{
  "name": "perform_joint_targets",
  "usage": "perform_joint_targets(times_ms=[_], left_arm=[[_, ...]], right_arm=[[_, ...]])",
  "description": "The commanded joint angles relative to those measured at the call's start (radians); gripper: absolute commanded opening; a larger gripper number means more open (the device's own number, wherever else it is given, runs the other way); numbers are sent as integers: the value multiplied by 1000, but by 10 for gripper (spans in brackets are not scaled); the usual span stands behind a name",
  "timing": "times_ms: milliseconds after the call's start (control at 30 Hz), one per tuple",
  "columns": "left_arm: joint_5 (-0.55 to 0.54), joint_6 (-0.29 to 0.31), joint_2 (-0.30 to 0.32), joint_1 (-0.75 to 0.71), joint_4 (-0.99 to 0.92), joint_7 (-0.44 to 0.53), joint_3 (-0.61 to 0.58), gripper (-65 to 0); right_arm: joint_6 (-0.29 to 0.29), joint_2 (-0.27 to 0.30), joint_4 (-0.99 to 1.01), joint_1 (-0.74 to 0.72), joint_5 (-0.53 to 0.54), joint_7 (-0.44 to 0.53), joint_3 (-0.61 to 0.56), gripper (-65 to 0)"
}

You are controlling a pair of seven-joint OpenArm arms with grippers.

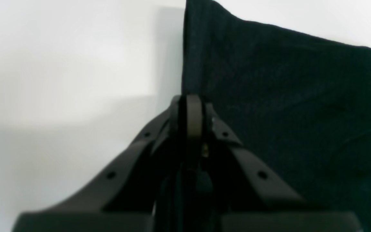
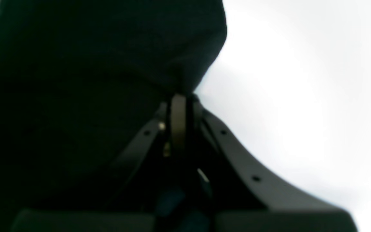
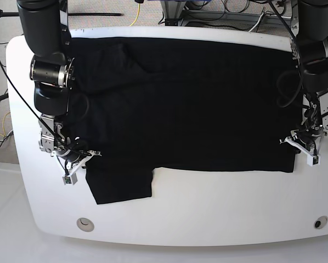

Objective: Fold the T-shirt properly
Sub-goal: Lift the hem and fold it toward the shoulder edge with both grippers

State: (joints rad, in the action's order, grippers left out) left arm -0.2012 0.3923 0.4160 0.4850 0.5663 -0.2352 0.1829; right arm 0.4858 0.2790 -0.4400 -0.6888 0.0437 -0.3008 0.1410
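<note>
T-shirt (image 1: 288, 106) fills the right part of the left wrist view as black cloth, with its straight edge running up from the tips of the left gripper (image 1: 190, 104); jaws pressed together on that edge, so closed on the cloth, probably to hold one corner firm for the coming fold. White table (image 1: 60, 80) to the left of the edge, bare and bright. Then the right wrist view: same T-shirt (image 2: 92, 64) as a dark mass over the left and upper part, one rounded fold reaching just to the tips of the right gripper (image 2: 180, 100); jaws together there too, pinching the cloth edge, though too dark to see how much cloth sits between them. Last, the base view: T-shirt (image 3: 180, 104) lying flat and plain side up across most of the table (image 3: 208, 208), from near the far edge toward the middle, one sleeve hanging out toward the near edge at the left. Right gripper (image 3: 76, 159) at the left border of the cloth beside that sleeve, left gripper (image 3: 304, 145) at the right border near the lower corner. Both holds low and well apart, seemingly to lift the near edge evenly and carry it over toward the far edge without wrinkles.
</note>
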Motion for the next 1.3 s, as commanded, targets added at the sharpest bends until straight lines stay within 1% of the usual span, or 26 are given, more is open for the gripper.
perform_joint_targets(times_ms=[0, 133, 200, 467, 533, 733, 933, 1200, 1267], left_arm=[[0, -1, 17, 26, 31, 21, 0, -650], [-3, 3, 18, 15, 61, 27, 0, -650], [-16, 18, 23, -16, 110, 39, 2, -650], [-49, 55, 32, -100, 299, 36, 3, -650], [-81, 54, 36, -178, 432, 26, 9, -650], [-121, 57, 39, -263, 562, 8, 24, -650], [-137, 44, 40, -334, 647, -9, 23, -650], [-157, 43, 44, -387, 689, -26, 32, -650], [-168, 43, 46, -400, 688, -48, 54, -650]], right_arm=[[7, -1, -63, -29, 5, -4, 8, -650], [8, 2, -139, -13, 7, -36, 18, -650], [9, 7, -228, 20, 15, -70, 14, -650], [16, 15, -431, 108, 34, -143, 17, -650], [13, 15, -526, 173, 45, -159, 19, -650], [13, 22, -621, 232, 51, -189, 25, -650], [16, 27, -716, 284, 57, -228, 24, -650], [20, 31, -826, 334, 71, -286, 31, -650], [16, 26, -875, 355, 86, -315, 28, -650]])
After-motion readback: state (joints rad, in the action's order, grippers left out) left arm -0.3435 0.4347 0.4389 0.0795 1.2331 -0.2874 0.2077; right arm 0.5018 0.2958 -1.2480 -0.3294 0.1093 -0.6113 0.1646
